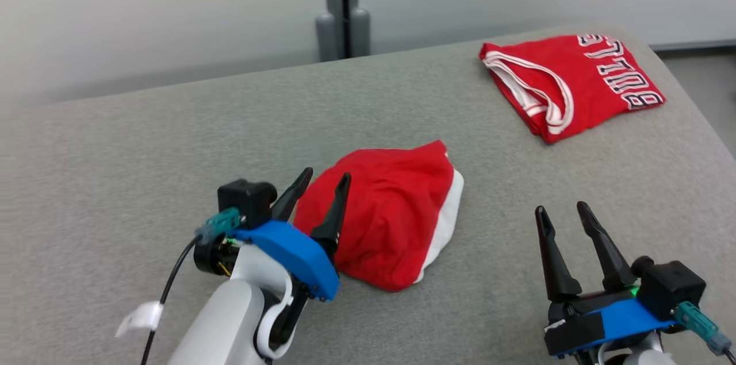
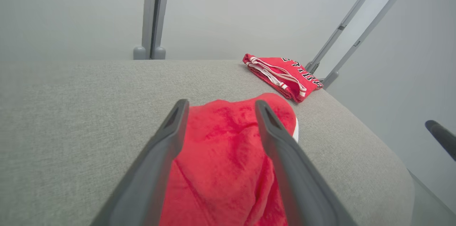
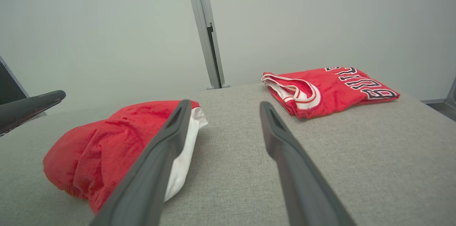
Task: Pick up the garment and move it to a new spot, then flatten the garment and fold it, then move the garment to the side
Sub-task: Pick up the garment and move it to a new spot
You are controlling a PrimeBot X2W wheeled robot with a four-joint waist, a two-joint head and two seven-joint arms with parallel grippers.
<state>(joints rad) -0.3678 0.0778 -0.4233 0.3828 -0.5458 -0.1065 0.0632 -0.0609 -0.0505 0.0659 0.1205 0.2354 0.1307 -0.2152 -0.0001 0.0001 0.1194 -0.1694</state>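
Garment (image 1: 391,215) lies crumpled on the tabletop (image 1: 115,169), our left end effector (image 1: 326,175) over its nine o'clock edge, wide open and holding nothing, placed, we judge, for flattening; our right end effector (image 1: 561,207) hangs open, empty, at four o'clock.

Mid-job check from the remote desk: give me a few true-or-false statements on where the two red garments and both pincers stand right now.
1. The crumpled red-and-white garment lies by the left pincer. True.
2. The left pincer is shut. False: its jaws stand open, with red cloth between them in the left wrist view.
3. The right pincer grips the folded red lettered jersey. False: it is open over the bare grey fabric table, apart from the jersey.
4. The jersey lies toward the table's far right corner. True.
5. The two garments are stacked. False: they lie apart.
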